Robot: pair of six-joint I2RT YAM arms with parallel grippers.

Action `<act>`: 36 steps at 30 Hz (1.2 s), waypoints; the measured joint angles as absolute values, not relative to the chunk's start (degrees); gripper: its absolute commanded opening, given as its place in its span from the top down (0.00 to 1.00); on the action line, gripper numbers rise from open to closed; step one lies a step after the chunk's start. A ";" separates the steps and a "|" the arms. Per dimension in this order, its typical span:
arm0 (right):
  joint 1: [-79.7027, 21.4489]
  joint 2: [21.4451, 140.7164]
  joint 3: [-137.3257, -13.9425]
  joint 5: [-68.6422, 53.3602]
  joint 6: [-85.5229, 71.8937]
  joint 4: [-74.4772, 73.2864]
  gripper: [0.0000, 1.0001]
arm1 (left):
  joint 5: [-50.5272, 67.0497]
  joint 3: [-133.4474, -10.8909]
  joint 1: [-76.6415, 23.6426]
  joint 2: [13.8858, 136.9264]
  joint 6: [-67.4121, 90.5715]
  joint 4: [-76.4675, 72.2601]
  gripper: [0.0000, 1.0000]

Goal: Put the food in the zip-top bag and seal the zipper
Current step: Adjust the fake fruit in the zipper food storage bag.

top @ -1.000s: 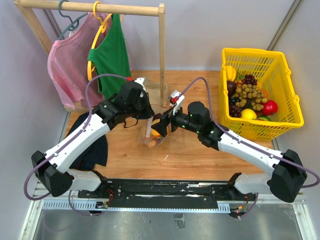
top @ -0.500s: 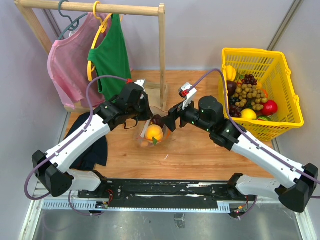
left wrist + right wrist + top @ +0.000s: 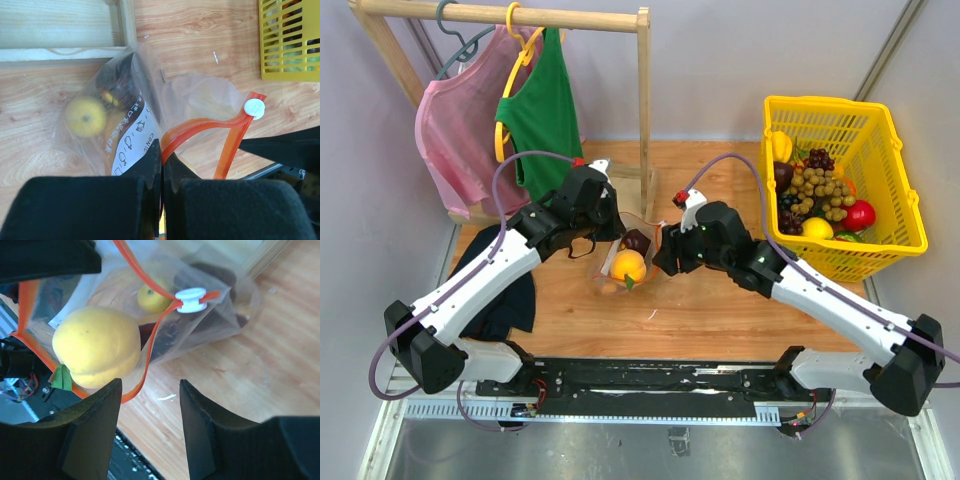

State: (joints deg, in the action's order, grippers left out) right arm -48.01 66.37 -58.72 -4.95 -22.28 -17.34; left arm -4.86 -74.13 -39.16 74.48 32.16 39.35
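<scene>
The crinkly clear zip-top bag [image 3: 200,95] is pinched at its mouth by the closed left gripper [image 3: 161,156]. The white round zipper slider [image 3: 191,300] is found at 12 o'clock from the half-open, empty right gripper [image 3: 150,390].

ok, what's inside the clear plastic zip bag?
Clear plastic bag holds: large orange-yellow round fruit, smaller yellow fruit, dark purple round fruit. Anything beneath is covered by them and the white label.

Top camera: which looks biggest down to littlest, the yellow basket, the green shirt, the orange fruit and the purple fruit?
1. yellow basket
2. green shirt
3. orange fruit
4. purple fruit, only a little smaller than the orange one
</scene>
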 measured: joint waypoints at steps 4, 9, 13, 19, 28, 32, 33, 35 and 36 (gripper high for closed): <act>-48.01 69.49 -57.34 -7.51 -25.56 -15.75 0.56 | -4.86 -74.08 -39.16 74.43 32.16 39.31 1.00; -48.01 71.40 -56.90 -9.23 -27.55 -13.10 0.82 | -4.89 -73.49 -39.16 74.11 32.16 39.16 1.00; -48.01 71.66 -57.01 -9.45 -27.53 -12.99 0.99 | -5.41 -73.47 -39.16 73.84 32.12 39.24 1.00; -48.01 71.26 -59.33 -9.02 -26.00 -15.18 0.99 | -7.55 -73.47 -39.16 73.21 31.86 40.47 1.00; -48.01 70.50 -66.81 -6.81 -21.85 -21.26 0.99 | -12.16 -73.60 -39.20 72.12 30.85 45.28 1.00; -48.01 70.78 -69.91 -5.13 -19.84 -24.18 0.99 | -13.82 -74.67 -39.20 72.16 30.39 48.34 1.00; -48.01 70.94 -70.28 -4.82 -19.51 -24.45 0.99 | -14.02 -75.13 -39.20 72.18 30.26 48.93 1.00; -48.01 71.42 -70.76 -4.38 -18.96 -24.93 0.99 | -14.50 -76.53 -39.20 72.18 30.02 49.84 1.00; -48.01 71.64 -70.76 -4.36 -18.79 -25.02 0.99 | -14.61 -77.03 -39.20 72.18 29.89 49.95 1.00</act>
